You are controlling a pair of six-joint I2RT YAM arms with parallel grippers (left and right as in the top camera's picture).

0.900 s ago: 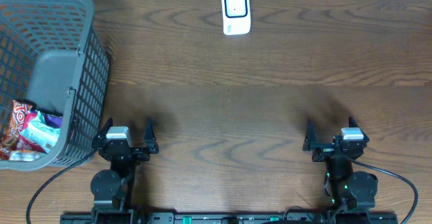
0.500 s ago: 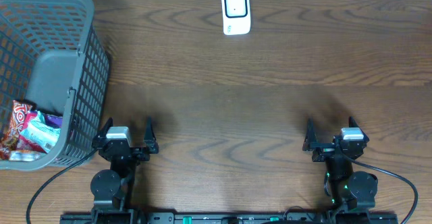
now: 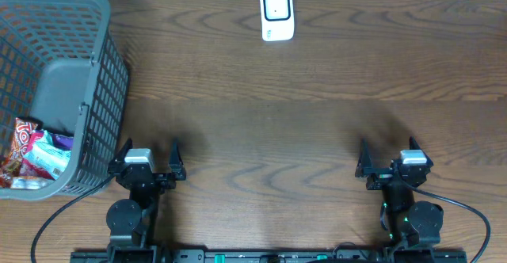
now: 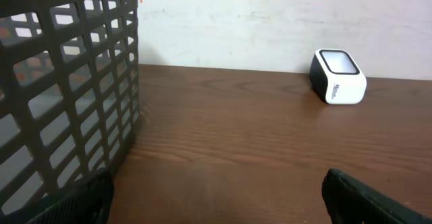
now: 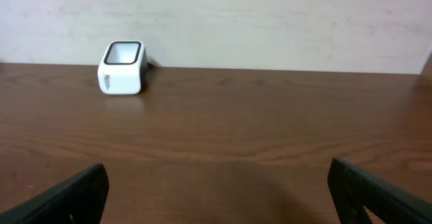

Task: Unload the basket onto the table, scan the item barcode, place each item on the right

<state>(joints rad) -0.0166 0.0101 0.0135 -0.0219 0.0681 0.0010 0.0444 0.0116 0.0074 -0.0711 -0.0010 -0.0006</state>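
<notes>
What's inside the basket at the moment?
Colourful snack packets lie piled in the near corner of the basket; the rest of its grey floor looks bare. The frame edge and mesh wall hide part of the pile, so no count or barcode shows.

The basket (image 3: 109, 69) blocks the left edge; open table (image 3: 317, 128) stretches rightward and up to the scanner (image 3: 277, 13).
</notes>
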